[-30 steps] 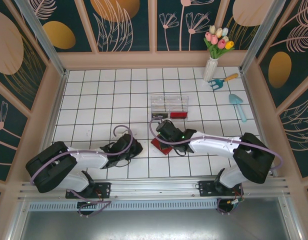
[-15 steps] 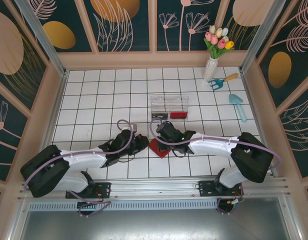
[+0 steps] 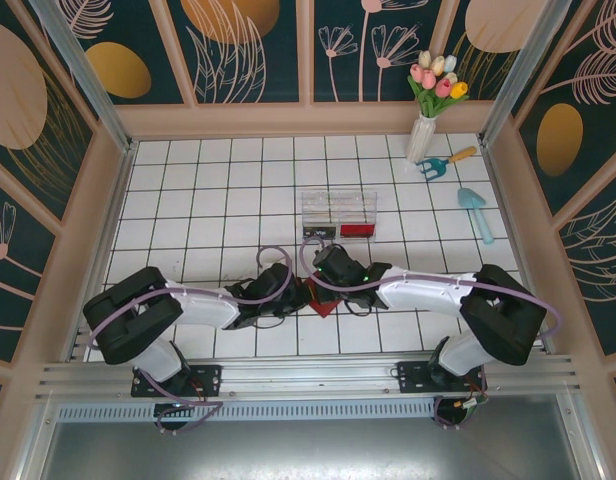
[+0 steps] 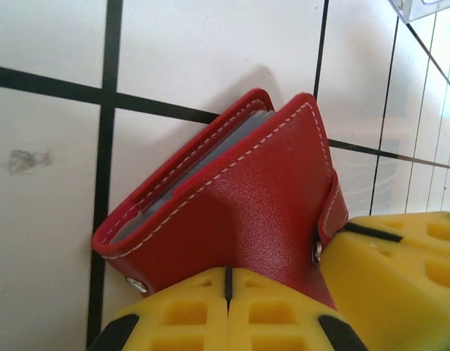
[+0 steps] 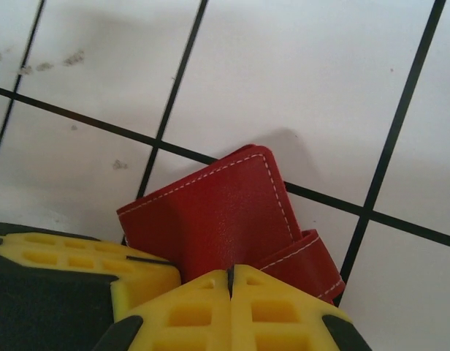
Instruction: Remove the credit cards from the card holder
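Grippers are meeting over the card holder point(image 3: 318, 298) on the white tiled table point(image 3: 188, 200), close to the front edge and about midway between the side walls; the left gripper point(image 3: 296, 296) is reaching in from the left and the right gripper point(image 3: 326, 284) from the right, their heads almost touching.

In the left wrist view, the left gripper point(image 4: 226, 276) is pressing its yellow jaws almost together on the red cover's near edge; the card holder point(image 4: 247, 197) is gaping like a tent, its stitched edges parting over a grey-blue lining point(image 4: 192, 164), while a yellow finger point(image 4: 400, 256) of the other arm is crowding the side with the snap tab point(image 4: 331, 219).

In the right wrist view, the right gripper point(image 5: 230, 278) is likewise clamping tight on the holder's near edge.

A clear plastic box point(image 3: 338, 212) is sitting near, just beyond the pair; a vase of tulips point(image 3: 424, 130), a hand rake point(image 3: 446, 160) and a blue trowel point(image 3: 476, 212) are lying well apart by the far right corner; open tile is stretching away to the left and toward the back wall.
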Robot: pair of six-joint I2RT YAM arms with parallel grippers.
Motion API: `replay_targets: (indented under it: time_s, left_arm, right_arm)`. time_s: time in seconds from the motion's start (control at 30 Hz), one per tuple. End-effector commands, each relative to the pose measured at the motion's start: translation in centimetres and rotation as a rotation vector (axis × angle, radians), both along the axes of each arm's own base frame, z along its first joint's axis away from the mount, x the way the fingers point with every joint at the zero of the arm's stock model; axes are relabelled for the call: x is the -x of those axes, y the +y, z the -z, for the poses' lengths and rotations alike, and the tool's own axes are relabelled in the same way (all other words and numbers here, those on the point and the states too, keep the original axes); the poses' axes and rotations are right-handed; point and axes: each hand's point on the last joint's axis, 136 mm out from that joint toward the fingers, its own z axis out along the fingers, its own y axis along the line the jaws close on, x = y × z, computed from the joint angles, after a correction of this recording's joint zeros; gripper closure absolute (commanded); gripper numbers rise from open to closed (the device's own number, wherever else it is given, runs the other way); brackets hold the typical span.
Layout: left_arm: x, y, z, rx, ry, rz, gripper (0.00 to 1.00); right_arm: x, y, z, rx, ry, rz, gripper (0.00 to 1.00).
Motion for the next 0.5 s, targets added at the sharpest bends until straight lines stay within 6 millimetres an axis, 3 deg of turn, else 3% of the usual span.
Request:
replay_targets:
  time_s: [0.0, 0.1, 0.47]
  left_arm:
    - [2.4, 3.4, 6.1, -0.2, 0.15, -0.019, 1.0]
    - [3.3, 4.0, 8.2, -0.235, 0.205, -0.012, 1.0]
    - [4.1, 5.7, 10.1, -0.306, 0.243, -0.027, 1.0]
  right_arm:
    - [-0.1, -0.5, 0.6, -0.001, 0.009, 0.024, 1.0]
    - [-0.5, -1.5, 0.6, 0.011, 0.003, 0.041, 1.0]
    - [-1.8, -6.5, 0.6, 0.057, -0.014, 0.153, 1.0]
